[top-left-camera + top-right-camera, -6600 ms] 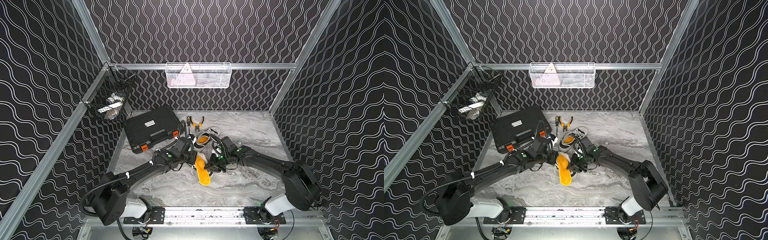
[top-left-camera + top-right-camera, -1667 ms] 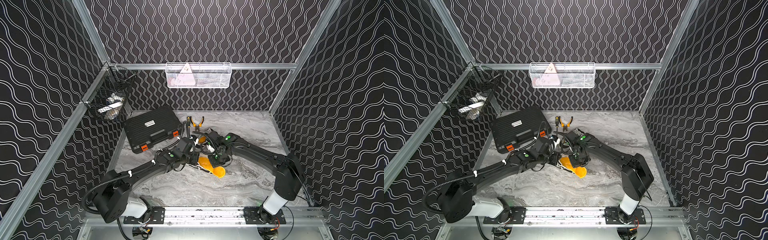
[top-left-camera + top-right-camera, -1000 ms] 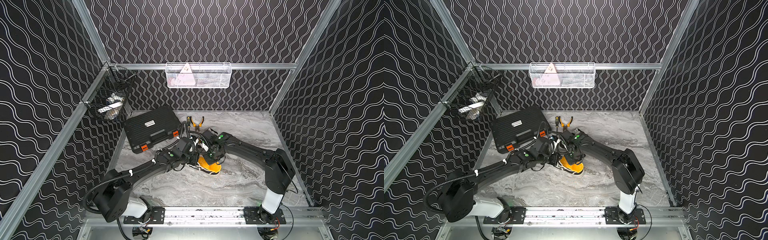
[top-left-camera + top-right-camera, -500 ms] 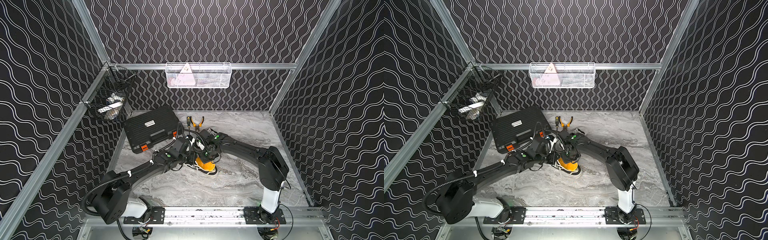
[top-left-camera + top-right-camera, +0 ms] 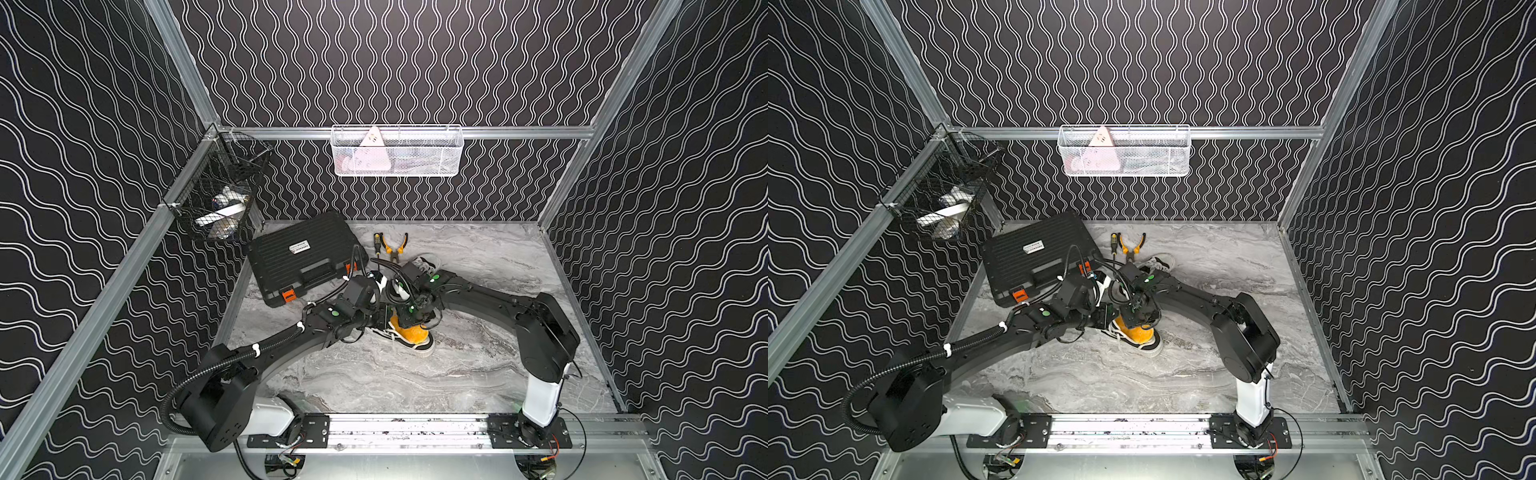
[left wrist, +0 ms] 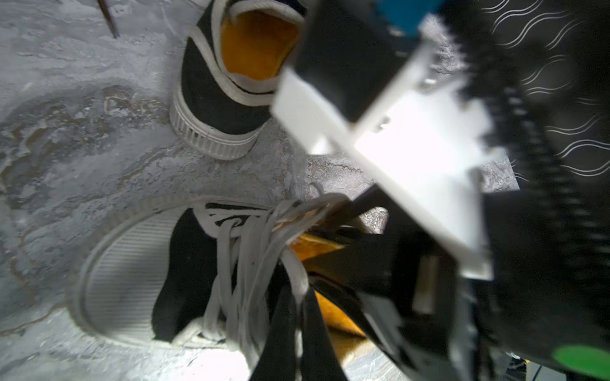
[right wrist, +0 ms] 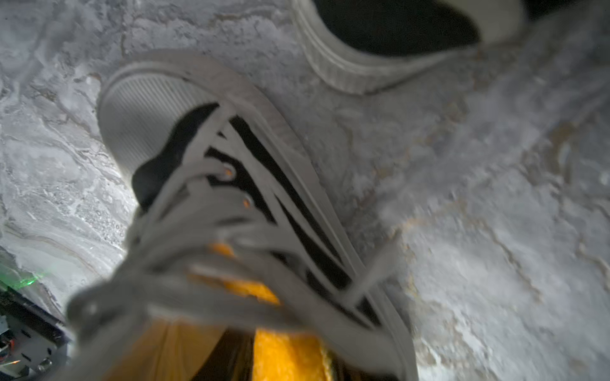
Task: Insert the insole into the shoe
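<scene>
The sneaker (image 6: 148, 264) is pinched at its laces by the closed left gripper (image 6: 295, 336). The orange insole (image 7: 287, 349) is seen partly inside it, at the right gripper (image 5: 410, 321), which is partly open.

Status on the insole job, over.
Left pincer shut at shoe. Right pincer at insole, partly open, grip unclear. Insole partly in. Laces across the opening.

- The shoe (image 5: 409, 340) is set on the table (image 5: 478, 374) at mid-frame in both top views.
- The insole (image 5: 415, 334) is seen in the shoe's opening.
- A second shoe (image 5: 426, 264) is placed behind it, higher in the frame.
- The screwdriver (image 5: 377, 242) and the pliers (image 5: 395, 245) are laid just above that, with the screwdriver on the left.
- The case (image 5: 303, 257) is placed left of them.
- A wall basket (image 5: 397, 151) is hung at upper centre, and a corner basket (image 5: 216, 199) at the upper left.
</scene>
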